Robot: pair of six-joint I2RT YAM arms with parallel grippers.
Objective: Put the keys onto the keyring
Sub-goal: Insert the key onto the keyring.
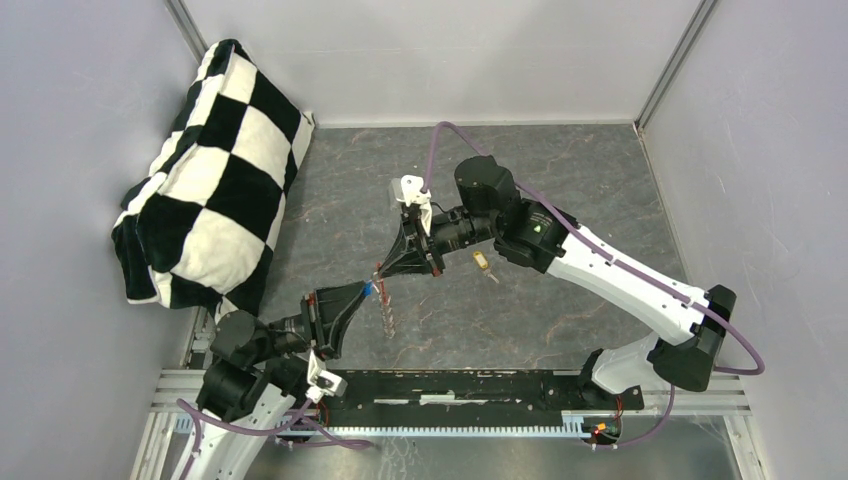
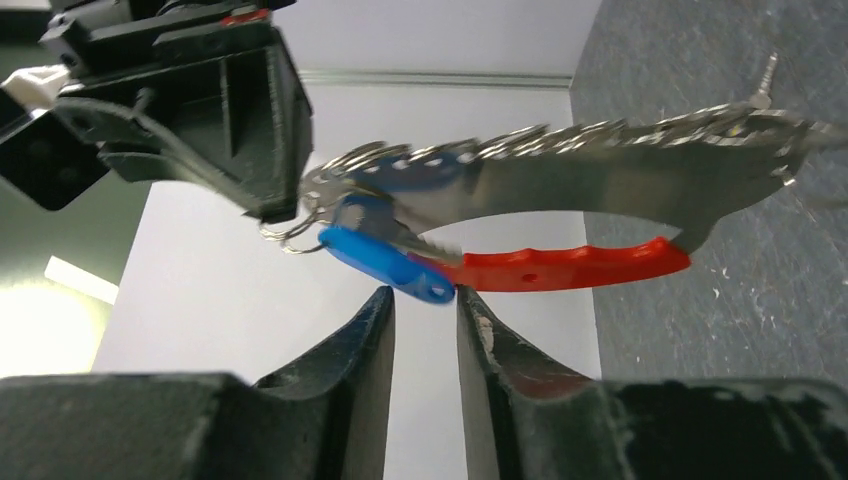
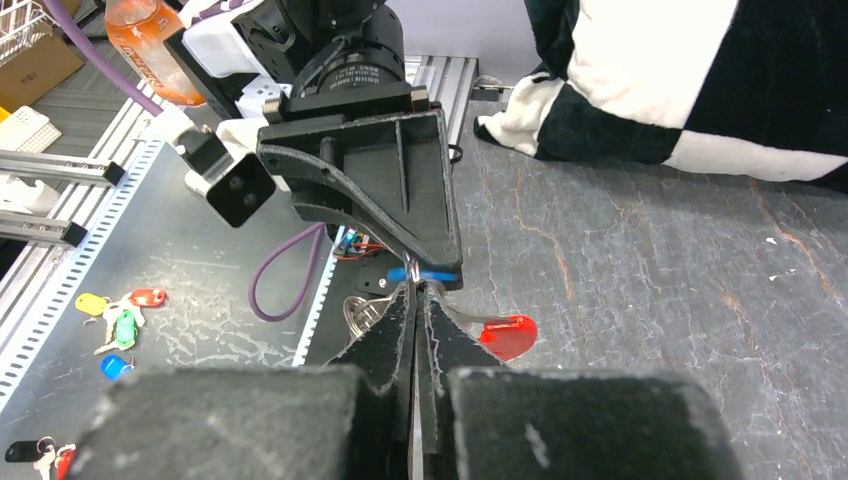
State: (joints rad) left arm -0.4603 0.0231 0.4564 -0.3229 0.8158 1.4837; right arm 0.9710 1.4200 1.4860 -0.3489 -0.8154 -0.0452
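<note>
1. Holds the blue-capped key (image 2: pixel 385 262) in the left tool (image 2: pixel 424 300), nipped by the end of its cap at the very fingertips. Leaves only a narrow gap between the 2 fingers.
2. Grips the keyring (image 2: pixel 570 268) in the right tool (image 3: pixel 414 290), pressed together to a mere slit on the thin metal loops. Lets the red crescent jut out to one side of the fingers.
3. Meet tip to tip above the middle of the counter (image 1: pixel 560 170), the left tool reaching in from the near left, the right tool from the far right. Puts the blue cap right at the loops under the right tool's tip; cannot tell whether touching or just beside.
4. Dangle below the meeting point, the grey keys (image 1: pixel 388 318), in a bunch well above the counter.
5. Lies flat on the counter near the right wrist, the yellow-capped key (image 1: pixel 482 262), apart from both tools.
6. Leans in the far left corner, the checkered cushion (image 1: pixel 215 170), well apart from both tools.
7. Offers bare counter on the far side and to the right, up to the walls.
8. Runs along the near edge, the black rail (image 1: pixel 450 400), near the left tool.
</note>
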